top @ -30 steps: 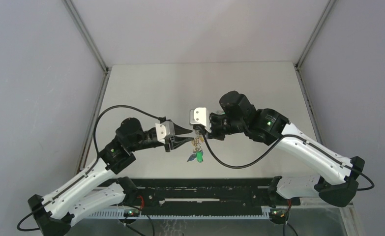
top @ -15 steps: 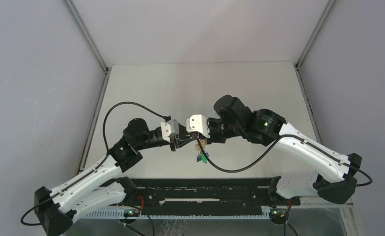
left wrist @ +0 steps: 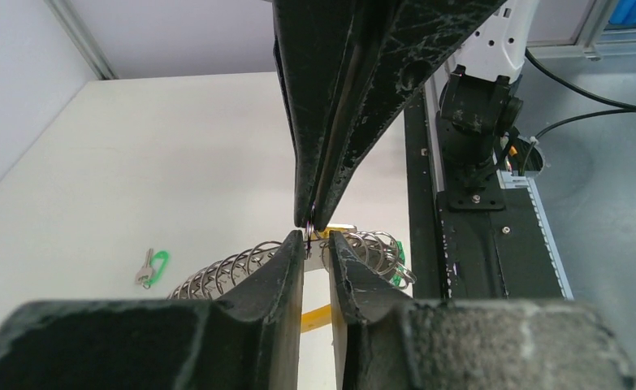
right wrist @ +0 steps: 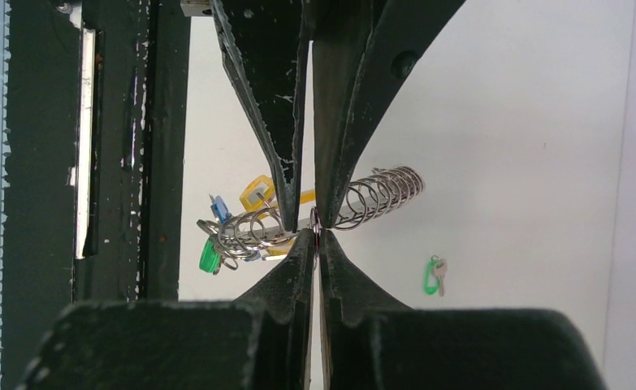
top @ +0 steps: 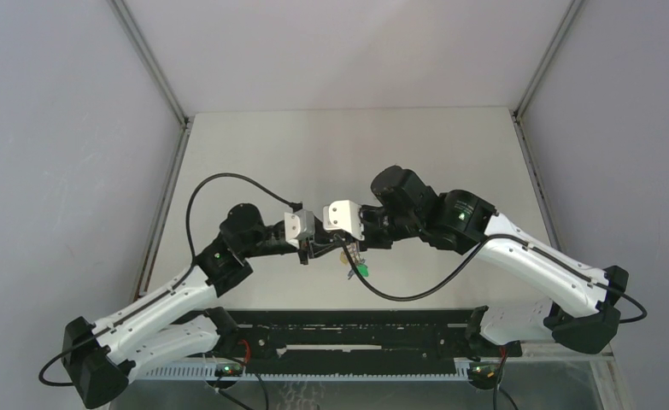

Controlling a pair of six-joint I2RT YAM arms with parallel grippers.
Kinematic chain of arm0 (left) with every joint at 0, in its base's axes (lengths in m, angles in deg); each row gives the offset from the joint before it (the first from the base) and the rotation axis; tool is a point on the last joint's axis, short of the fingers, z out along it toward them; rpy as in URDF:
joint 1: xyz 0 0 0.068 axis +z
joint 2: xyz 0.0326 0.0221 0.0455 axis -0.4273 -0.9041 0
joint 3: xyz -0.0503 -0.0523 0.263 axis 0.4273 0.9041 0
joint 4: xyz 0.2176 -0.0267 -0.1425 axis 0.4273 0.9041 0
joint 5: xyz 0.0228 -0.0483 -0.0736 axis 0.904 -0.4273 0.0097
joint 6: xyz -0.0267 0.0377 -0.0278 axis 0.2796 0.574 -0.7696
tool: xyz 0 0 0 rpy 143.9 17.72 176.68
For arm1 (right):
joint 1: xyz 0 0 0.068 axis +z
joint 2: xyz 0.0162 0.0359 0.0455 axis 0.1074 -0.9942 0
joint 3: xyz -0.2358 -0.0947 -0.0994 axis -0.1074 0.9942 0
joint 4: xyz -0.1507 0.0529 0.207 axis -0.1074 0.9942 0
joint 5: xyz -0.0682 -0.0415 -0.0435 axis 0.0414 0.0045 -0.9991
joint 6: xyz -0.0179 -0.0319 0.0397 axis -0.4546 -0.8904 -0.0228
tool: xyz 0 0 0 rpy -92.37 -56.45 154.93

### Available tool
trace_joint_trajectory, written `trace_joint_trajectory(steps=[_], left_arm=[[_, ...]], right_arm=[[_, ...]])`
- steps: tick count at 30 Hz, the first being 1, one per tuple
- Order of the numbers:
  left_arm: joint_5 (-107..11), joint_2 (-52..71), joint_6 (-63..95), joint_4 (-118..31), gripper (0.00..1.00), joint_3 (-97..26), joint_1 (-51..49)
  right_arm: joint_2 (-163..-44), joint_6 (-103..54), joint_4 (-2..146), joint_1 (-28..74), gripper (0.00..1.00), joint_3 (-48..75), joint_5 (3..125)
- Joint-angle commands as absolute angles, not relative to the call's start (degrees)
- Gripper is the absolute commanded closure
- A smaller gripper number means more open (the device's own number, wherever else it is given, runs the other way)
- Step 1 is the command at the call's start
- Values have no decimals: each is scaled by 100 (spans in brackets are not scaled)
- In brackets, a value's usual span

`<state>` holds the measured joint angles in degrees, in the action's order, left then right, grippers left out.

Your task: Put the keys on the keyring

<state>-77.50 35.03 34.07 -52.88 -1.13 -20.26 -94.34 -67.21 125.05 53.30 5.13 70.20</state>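
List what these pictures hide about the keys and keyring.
Left wrist view: the left end effector hides much of the keyring.
Right wrist view: what the shut right end effector pinches is too small.
Top view: the white housings hide the meeting point; the hanging keys blur together.
Loose green key: too small for detail.

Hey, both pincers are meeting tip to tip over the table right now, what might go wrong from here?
1. The right pincer grips the keyring only by a thin loop at its very tips. A nudge from the left pincer might knock it loose.
2. The green key lies alone on the table, away from both pincers, so it may get left off.
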Motion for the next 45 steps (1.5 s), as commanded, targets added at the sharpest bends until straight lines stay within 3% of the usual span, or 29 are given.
trace_joint_trajectory(steps=[1,6,10,14,21,22,23,32,45], left_arm=[[-7850,3447,3358,-5410,79,-141,-2066],[-7762,3403,3357,-5399,84,-148,-2067],[-7805,3388,3356,-5395,99,-176,-2067],[-7728,3472,3363,-5443,100,-117,-2067],[-7260,3844,2989,-6375,100,374,-2067],[-7255,3868,2939,-6547,100,415,-2067],[-7232,3877,2883,-6685,100,458,-2067],[-7108,4044,2267,-8079,100,877,-2067],[-7326,4048,2106,-8435,100,869,-2070]], right_arm=[[-9306,-6789,12195,5412,100,250,6970],[-9287,-6796,12186,5469,100,259,6976],[-9274,-6821,12185,5508,100,291,6977],[-9162,-6752,12144,5492,99,357,6944],[-8482,-6387,11545,5046,75,834,7524],[-8331,-6330,11401,4947,66,939,7737],[-8230,-6249,11254,4843,64,1069,7955],[-7757,-5312,9910,3883,67,2194,9670],[-8043,-4521,8668,3506,69,2708,10480]])
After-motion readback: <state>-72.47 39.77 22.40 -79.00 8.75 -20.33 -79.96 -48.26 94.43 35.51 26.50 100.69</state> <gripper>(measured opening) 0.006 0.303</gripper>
